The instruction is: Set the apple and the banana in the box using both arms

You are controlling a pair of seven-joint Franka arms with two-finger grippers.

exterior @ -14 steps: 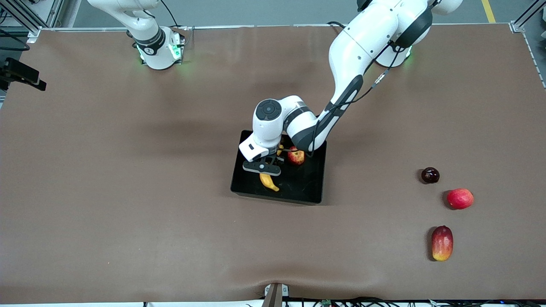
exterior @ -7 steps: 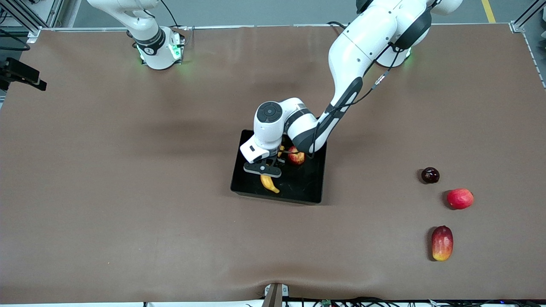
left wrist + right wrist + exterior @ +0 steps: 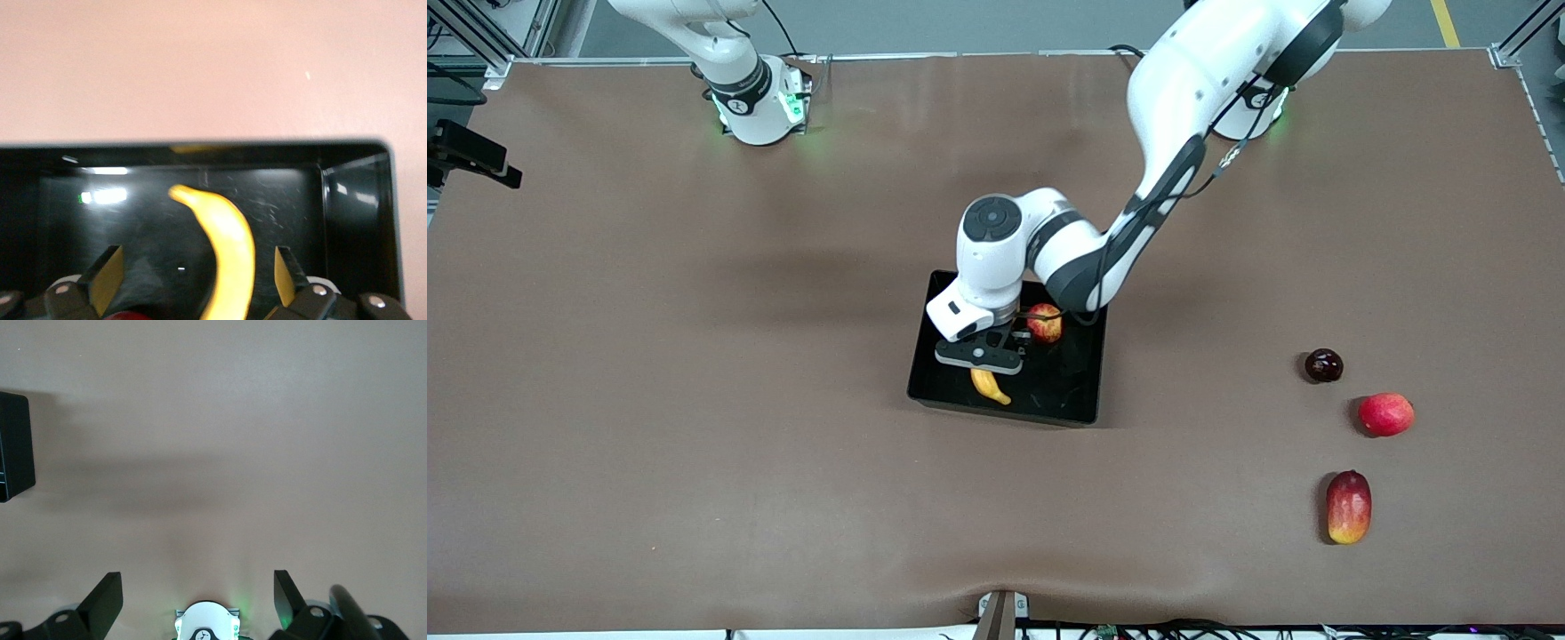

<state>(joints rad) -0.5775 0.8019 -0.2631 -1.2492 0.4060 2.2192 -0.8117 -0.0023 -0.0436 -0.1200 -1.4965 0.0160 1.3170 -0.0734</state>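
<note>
The black box (image 3: pixel 1072 387) sits mid-table. The yellow banana (image 3: pixel 989 385) lies in it, at the side nearer the front camera. The red apple (image 3: pixel 1045 324) lies in it too, nearer the robots' bases. My left gripper (image 3: pixel 978 356) hangs open just above the banana. In the left wrist view the banana (image 3: pixel 230 243) lies on the box floor (image 3: pixel 353 200) between the spread fingers of my left gripper (image 3: pixel 196 280), untouched, with a red edge of the apple (image 3: pixel 133 315) beside it. My right gripper (image 3: pixel 197 600) is open and empty over bare table by its base; that arm waits.
A dark plum (image 3: pixel 1323 365), a red-pink oval fruit (image 3: pixel 1385 414) and a red-yellow mango (image 3: pixel 1348 507) lie on the brown table toward the left arm's end. A corner of the box (image 3: pixel 13 447) shows in the right wrist view.
The left arm's elbow and wrist have risen a little over the box. The banana and apple lie still. The right arm has not moved.
</note>
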